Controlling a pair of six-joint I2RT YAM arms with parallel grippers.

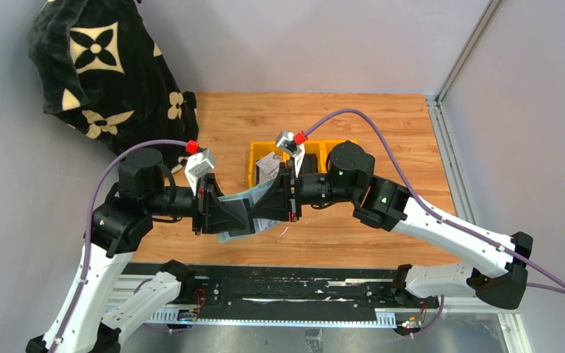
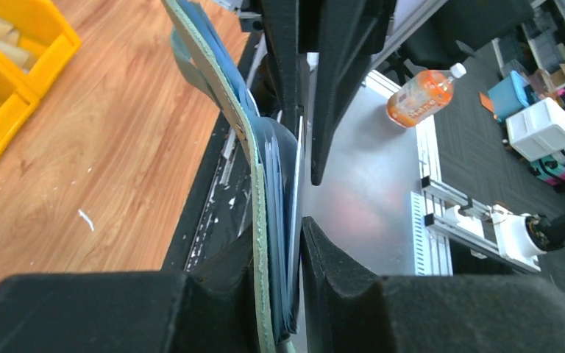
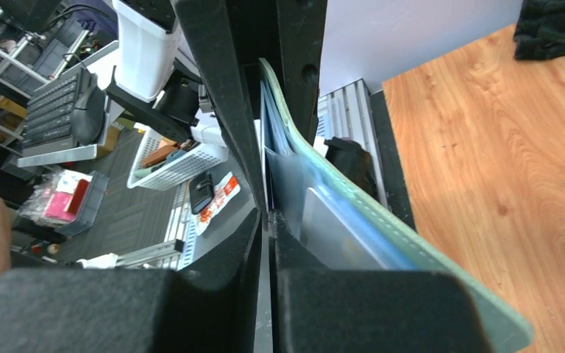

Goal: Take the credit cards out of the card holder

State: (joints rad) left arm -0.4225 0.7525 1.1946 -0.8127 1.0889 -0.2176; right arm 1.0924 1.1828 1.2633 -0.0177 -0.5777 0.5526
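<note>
Well, you have the card holder (image 1: 244,198) held up over the worktop (image 1: 338,228), near its 6 o'clock edge. Its long side runs from 8 o'clock to 2 o'clock. Your left tool (image 2: 276,235) is clamped on the 8 o'clock end. Your right tool (image 3: 268,217) is squeezed tight together at the 2 o'clock end, by the inside pockets. It is hard to tell if a card is pinched there.

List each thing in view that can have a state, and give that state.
card holder, unfolded, held in the air between both grippers
credit cards, inside the pockets, none out
left gripper, shut on the card holder
right gripper, shut at the holder's inner edge
yellow bin, holds items
</note>
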